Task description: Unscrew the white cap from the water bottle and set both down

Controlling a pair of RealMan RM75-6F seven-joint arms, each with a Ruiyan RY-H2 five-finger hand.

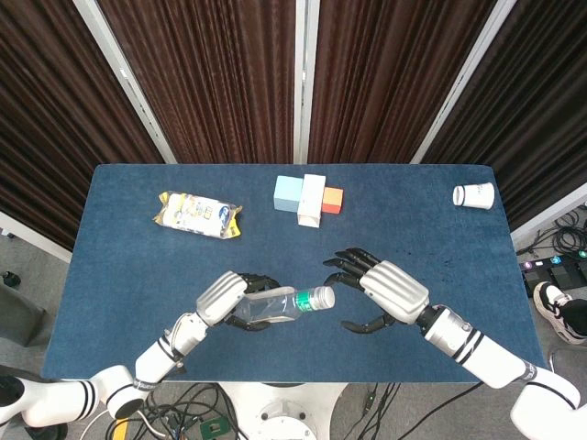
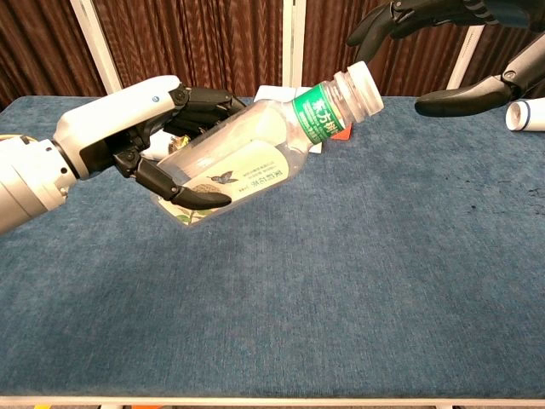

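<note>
left hand (image 2: 128,141): silver-white shell, black fingers | right hand (image 1: 385,293): same silver back, black fingers | forearms, lower frame: white segments, black ring bands at wrists
</note>
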